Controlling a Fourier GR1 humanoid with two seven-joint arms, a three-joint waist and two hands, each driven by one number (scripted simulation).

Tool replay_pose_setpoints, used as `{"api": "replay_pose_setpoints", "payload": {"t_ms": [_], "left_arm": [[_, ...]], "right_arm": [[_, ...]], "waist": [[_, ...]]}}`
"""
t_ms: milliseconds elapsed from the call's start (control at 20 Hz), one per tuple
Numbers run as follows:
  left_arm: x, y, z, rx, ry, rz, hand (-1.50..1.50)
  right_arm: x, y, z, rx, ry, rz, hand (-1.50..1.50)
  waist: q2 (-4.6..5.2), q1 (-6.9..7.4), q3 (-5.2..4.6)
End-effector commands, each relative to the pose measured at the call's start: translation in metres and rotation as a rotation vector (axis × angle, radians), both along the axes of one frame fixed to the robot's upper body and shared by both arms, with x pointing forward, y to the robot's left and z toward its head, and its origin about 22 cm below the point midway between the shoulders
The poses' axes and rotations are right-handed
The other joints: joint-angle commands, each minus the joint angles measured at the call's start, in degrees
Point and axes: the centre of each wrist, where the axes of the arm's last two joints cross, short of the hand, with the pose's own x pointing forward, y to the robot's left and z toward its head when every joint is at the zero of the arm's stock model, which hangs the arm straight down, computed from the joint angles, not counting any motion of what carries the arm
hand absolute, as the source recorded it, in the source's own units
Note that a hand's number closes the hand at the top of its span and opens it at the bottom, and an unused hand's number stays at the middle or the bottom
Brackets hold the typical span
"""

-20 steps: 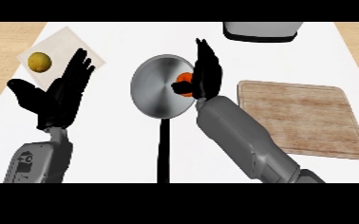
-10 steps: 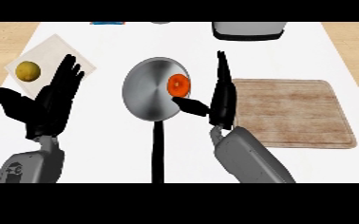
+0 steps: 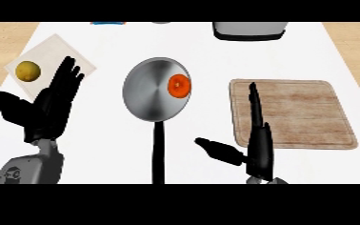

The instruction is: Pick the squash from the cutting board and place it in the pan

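So the round orange squash [image 3: 178, 86] sits inside the shiny steel pan [image 3: 147, 97], right hand [image 3: 259, 140] open, empty; job looks done, just park the arm.

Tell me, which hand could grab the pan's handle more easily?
Probably the right hand: it is open just beside the black handle, while the left hand rests farther away, near the lemon. The squash already lies in the pan.
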Motion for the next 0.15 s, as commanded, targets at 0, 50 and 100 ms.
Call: {"api": "replay_pose_setpoints", "payload": {"t_ms": [0, 50, 100], "left_arm": [[0.01, -0.005, -0.002, -0.008, -0.002, -0.015, 0.0], [-0.001, -0.01, -0.014, -0.014, 0.0, -0.023, 0.0], [-0.004, -0.003, 0.011, 0.0, 0.016, -0.009, 0.0]], "right_arm": [[-0.014, -0.024, 0.009, -0.016, -0.009, 0.009, -1.5], [-0.018, 0.003, -0.011, -0.009, -0.006, 0.004, -1.5], [-0.03, -0.011, -0.007, -0.026, -0.006, -0.011, -1.5]], "waist": [[0.1, 0.2, -0.02], [0.11, 0.37, -0.02], [0.06, 0.35, -0.02]]}}
